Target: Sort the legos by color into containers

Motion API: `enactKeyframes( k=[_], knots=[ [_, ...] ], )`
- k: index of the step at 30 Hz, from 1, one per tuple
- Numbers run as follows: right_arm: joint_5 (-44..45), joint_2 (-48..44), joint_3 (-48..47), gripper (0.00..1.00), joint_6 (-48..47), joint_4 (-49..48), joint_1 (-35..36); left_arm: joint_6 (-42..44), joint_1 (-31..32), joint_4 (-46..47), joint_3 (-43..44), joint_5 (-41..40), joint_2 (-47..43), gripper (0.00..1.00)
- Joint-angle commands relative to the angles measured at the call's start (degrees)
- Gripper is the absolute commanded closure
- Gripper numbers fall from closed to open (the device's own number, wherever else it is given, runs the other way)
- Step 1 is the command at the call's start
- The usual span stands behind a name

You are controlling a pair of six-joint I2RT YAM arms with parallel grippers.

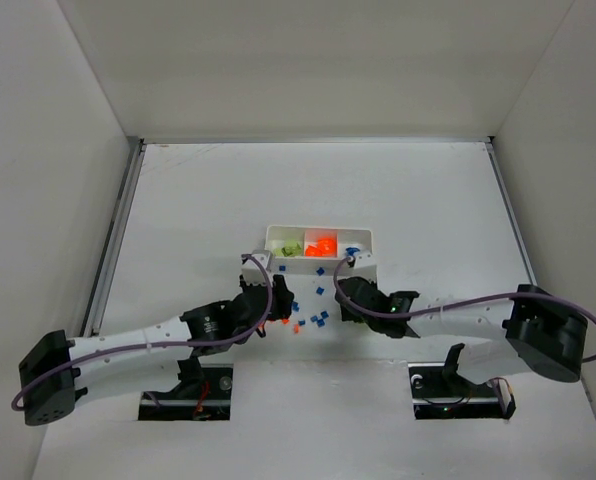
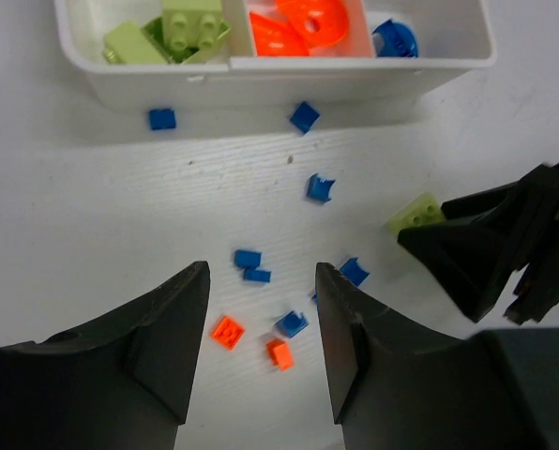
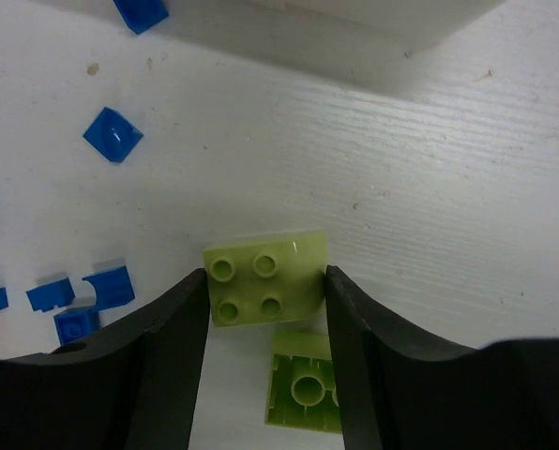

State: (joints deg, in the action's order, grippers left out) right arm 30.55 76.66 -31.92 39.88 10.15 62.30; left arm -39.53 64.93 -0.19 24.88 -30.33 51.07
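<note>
Right gripper is closing on a studded lime square brick from 2 sides on the grainy white worktop. Left gripper gapes empty over small blue bricks near the glossy tray.

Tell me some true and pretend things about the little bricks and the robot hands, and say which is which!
1. The left gripper holds an orange brick. False: it is open and empty; the orange bricks lie on the table.
2. A lime green brick sits between the fingers of the right gripper. True.
3. The middle compartment of the tray holds orange pieces. True.
4. Every blue brick is inside the tray. False: many blue bricks lie on the table.
</note>
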Motion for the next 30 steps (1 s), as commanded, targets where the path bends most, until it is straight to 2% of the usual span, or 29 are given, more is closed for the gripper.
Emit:
enactKeyframes(
  k=[1,5,13,17,22,26,30],
  knots=[
    [-2.33,1.29,-2.27,0.53,-0.59,-2.85,-1.17,-2.74,1.29,-4.38,-2.29,-3.16,-3.51,0.54],
    [-1.28,-0.98,-2.7,0.65,-0.59,-4.35,-1.35,-4.94,4.54,-5.79,-4.93,-3.42,-6.59,0.55],
    [-2.07,-5.12,-11.04,0.68,-4.98,-4.44,-1.7,-11.17,9.38,-15.63,-4.85,-13.43,-8.09,0.56],
    [-3.21,0.4,-19.12,0.68,-7.79,-7.33,-3.11,-15.48,9.82,-19.67,-3.79,-17.22,-6.69,0.6],
    [-6.99,11.38,-28.88,0.68,-9.55,-9.28,-5.22,-22.86,9.91,-26.79,-2.21,-18.89,-2.47,0.6],
    [-3.31,12.03,-28.47,0.65,-10.08,-6.73,-4.61,-24.98,12.01,-29.25,-1.51,-17.49,-2.29,0.56],
    [1.08,5.45,-17.94,0.48,-8.6,-5.06,-2.24,-26.47,13.95,-29.87,-1.59,-16.43,-2.2,0.55]
  ],
)
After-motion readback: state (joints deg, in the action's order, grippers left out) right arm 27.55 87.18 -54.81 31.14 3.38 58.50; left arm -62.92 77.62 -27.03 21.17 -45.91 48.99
